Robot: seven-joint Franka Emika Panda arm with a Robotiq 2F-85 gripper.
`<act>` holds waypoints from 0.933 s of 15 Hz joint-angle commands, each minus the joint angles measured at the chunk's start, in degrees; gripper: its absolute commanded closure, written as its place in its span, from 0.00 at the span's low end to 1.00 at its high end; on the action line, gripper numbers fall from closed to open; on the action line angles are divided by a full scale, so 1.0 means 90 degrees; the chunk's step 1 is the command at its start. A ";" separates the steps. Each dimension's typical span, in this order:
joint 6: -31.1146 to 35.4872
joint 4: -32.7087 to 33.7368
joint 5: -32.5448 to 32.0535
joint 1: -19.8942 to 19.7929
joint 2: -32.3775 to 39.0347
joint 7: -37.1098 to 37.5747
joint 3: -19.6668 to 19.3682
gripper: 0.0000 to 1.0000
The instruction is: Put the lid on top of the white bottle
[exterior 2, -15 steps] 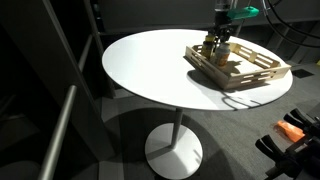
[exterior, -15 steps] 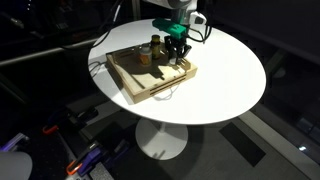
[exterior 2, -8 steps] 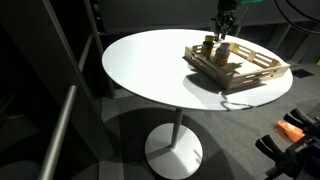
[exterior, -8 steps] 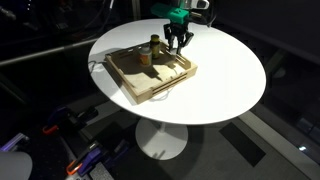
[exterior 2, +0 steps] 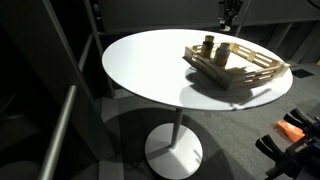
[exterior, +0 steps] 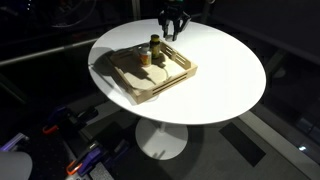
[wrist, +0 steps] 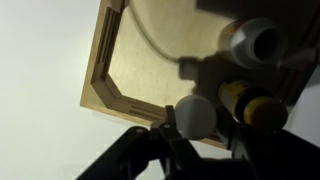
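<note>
My gripper [wrist: 203,128] is shut on the lid [wrist: 194,112], a small round white cap held between the two fingers. In both exterior views the gripper [exterior: 172,22] [exterior 2: 229,14] hangs high above the far side of the wooden tray [exterior: 140,92] [exterior 2: 252,76]. In the wrist view the white bottle [wrist: 250,42] stands in the tray below with its top open. The amber-brown bottle [wrist: 252,106] stands beside it, right of the lid. In an exterior view the pale bottle [exterior: 145,57] and the darker bottle [exterior: 154,44] stand in the tray's far part.
The tray lies on a round white pedestal table [exterior: 225,70] [exterior 2: 140,60]. The tray's wooden rim [wrist: 100,60] has a cut corner. Dark floor and clutter surround the table; orange tools [exterior 2: 292,128] lie on the floor.
The gripper has risen out of the tray with the lid in it, moving up and toward the table's far side. The bottles and tray have not moved.
</note>
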 commanded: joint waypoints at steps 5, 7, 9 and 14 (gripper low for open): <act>-0.0154 -0.0874 -0.0018 0.0037 -0.0952 -0.0731 0.0234 0.81; -0.0201 -0.0961 0.0005 0.0036 -0.1061 -0.0840 0.0261 0.81; -0.0143 -0.0757 0.0003 0.0071 -0.0833 -0.0672 0.0234 0.81; -0.0145 -0.0776 0.0003 0.0074 -0.0813 -0.0683 0.0236 0.56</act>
